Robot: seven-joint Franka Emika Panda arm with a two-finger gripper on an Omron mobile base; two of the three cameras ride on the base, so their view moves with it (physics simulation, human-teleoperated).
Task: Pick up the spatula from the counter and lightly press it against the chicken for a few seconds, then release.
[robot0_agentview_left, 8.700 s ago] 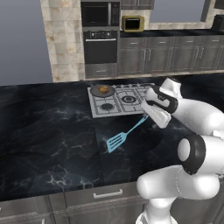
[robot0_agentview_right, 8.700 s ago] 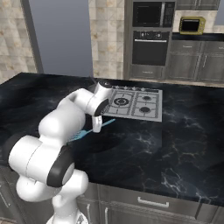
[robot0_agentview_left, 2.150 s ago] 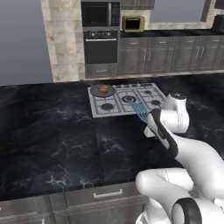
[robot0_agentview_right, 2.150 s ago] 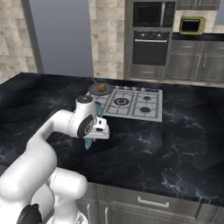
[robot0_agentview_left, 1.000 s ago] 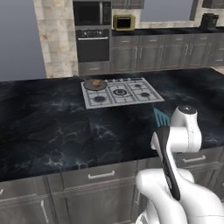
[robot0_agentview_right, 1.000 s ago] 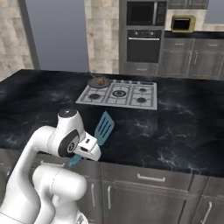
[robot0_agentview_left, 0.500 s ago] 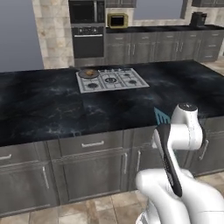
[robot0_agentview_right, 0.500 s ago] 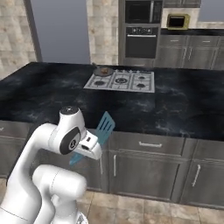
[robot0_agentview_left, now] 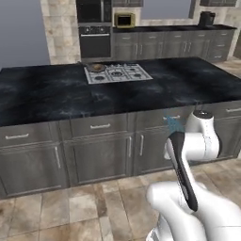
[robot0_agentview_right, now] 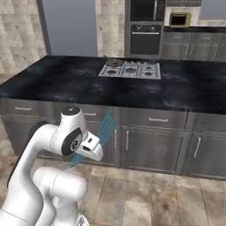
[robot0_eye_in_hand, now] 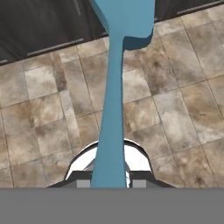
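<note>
A light blue spatula [robot0_agentview_right: 106,127] is held in the air in front of the counter's drawers, blade up, and my gripper [robot0_agentview_right: 87,151] is shut on its handle. In the hand view the handle [robot0_eye_in_hand: 114,109] rises from the gripper [robot0_eye_in_hand: 110,183] over the tiled floor, with the blade [robot0_eye_in_hand: 127,17] at the top. From the left base view a bit of the blade [robot0_agentview_left: 175,124] shows beside my arm. The chicken [robot0_agentview_left: 96,67] lies in a small dark pan [robot0_agentview_right: 114,62] on the stovetop's left rear burner, far from the spatula.
A black marble counter [robot0_agentview_left: 56,96] with grey drawers [robot0_agentview_right: 154,120] stands between me and the stovetop [robot0_agentview_left: 117,73]. Tiled floor [robot0_agentview_left: 84,207] lies below. Wall ovens [robot0_agentview_right: 145,26] and grey cabinets line the back wall.
The whole picture has shifted: the base has backed away from the counter, so the drawers and the floor now show. The spatula stays in the shut gripper.
</note>
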